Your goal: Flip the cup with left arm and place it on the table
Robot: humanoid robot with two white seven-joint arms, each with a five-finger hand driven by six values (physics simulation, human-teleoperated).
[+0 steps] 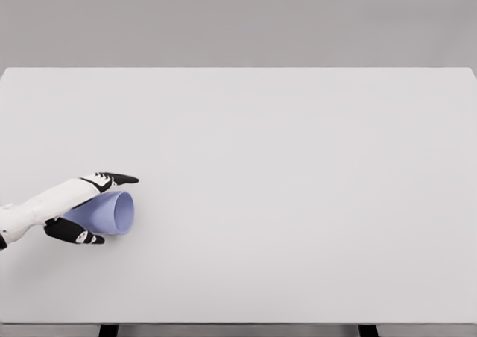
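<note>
So over on the far left, the white-and-black left hand (pixel 83 209) comes in low from the picture's edge and it's still open around the pale lavender plastic cup (pixel 108 212). The cup's lying on its side on the plain white table (pixel 298 165), near the front-left corner, with its long axis running roughly left-to-right and the open mouth pointing right, away from the wrist. Fingers are held nearly straight along the far side, thumb tucked under the near side, so it's spread open across the body rather than clamped. Looks to me like the grasp is not closed yet and what's next is closing the fingers on the cup, then a lift plus a wrist roll to stand it up. Mouth or base down, can't say yet. The right arm isn't showing anywhere.
</note>
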